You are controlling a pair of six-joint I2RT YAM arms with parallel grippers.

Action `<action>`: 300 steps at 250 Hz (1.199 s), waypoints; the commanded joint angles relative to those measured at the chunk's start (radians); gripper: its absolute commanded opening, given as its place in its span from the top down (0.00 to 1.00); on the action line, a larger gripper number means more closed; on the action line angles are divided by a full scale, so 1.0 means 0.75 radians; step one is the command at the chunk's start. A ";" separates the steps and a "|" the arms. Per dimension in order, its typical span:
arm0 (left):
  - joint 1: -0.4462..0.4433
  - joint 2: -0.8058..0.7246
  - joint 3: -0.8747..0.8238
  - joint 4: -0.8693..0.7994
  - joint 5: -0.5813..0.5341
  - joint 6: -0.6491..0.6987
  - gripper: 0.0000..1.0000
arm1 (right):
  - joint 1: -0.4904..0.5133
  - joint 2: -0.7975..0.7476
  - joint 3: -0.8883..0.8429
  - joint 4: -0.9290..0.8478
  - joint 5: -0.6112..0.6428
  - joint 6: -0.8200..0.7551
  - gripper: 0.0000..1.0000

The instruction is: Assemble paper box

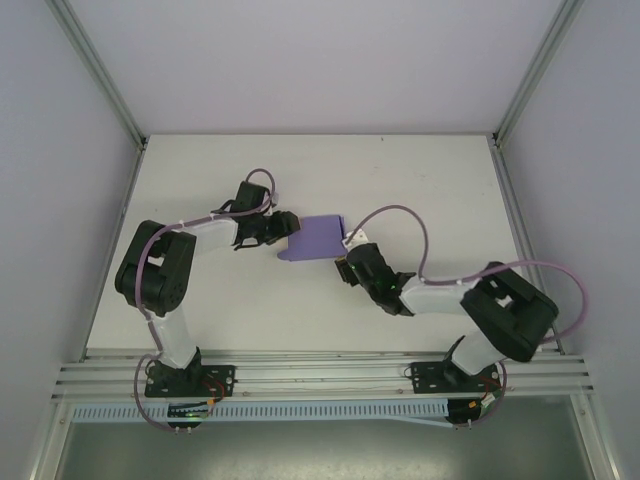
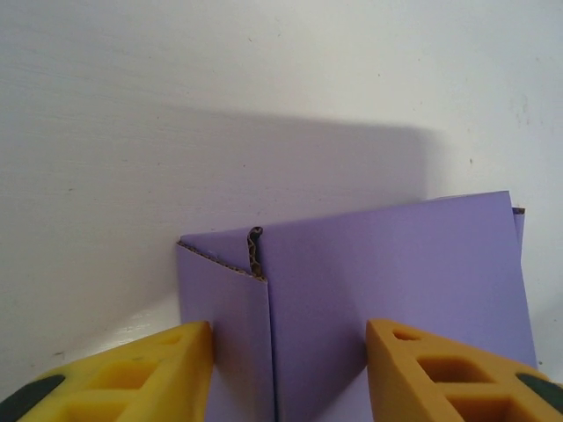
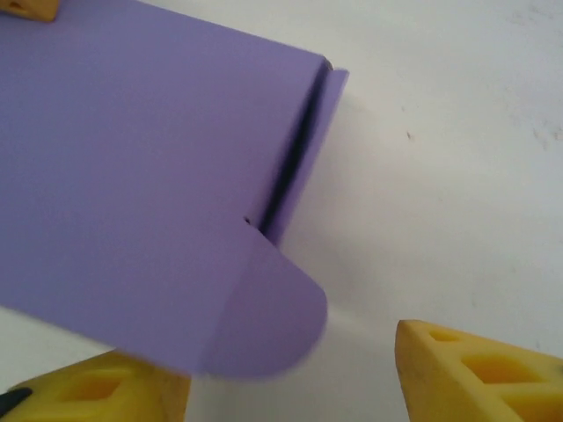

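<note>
The lavender paper box [image 1: 316, 238] lies folded up in the middle of the white table, between my two grippers. My left gripper [image 1: 284, 230] is at its left end. In the left wrist view the yellow fingers [image 2: 141, 374] stand half closed on either side of a box corner [image 2: 352, 281], where a raw cardboard edge shows at the fold. Whether they press on it I cannot tell. My right gripper [image 1: 347, 256] is at the box's right end. Its jaws [image 3: 290, 387] are open, and a rounded purple tab [image 3: 268, 316] hangs free just above the left finger.
The white table [image 1: 400, 180] is bordered by metal frame posts [image 1: 100, 75] at the back corners and white walls. An aluminium rail [image 1: 320, 375] carrying both arm bases runs along the near edge. Purple cables loop above each arm.
</note>
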 commanded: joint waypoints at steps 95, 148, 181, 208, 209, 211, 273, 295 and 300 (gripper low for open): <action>-0.005 0.050 -0.150 -0.013 -0.091 0.023 0.73 | -0.233 -0.664 -0.114 -0.383 -0.293 0.303 0.01; -0.006 0.026 -0.186 0.013 -0.098 0.025 0.72 | -0.385 -0.388 0.134 -0.347 -0.622 0.351 0.01; -0.005 0.002 -0.215 0.027 -0.109 0.029 0.72 | -0.389 -0.122 0.339 -0.384 -0.681 0.354 0.09; -0.005 -0.004 -0.231 0.046 -0.099 0.032 0.72 | -0.389 0.072 0.472 -0.454 -0.684 0.356 0.21; -0.005 -0.003 -0.231 0.048 -0.099 0.031 0.72 | -0.388 0.078 0.475 -0.456 -0.685 0.356 0.22; -0.005 -0.002 -0.233 0.048 -0.098 0.032 0.72 | -0.390 0.090 0.483 -0.460 -0.687 0.355 0.23; -0.005 0.020 -0.242 0.073 -0.071 0.021 0.72 | -0.390 0.342 0.621 -0.483 -0.778 0.380 0.52; -0.005 0.019 -0.244 0.075 -0.069 0.027 0.73 | -0.390 0.398 0.646 -0.509 -0.764 0.372 0.62; -0.005 0.017 -0.246 0.077 -0.066 0.025 0.73 | -0.389 0.407 0.650 -0.508 -0.766 0.373 0.63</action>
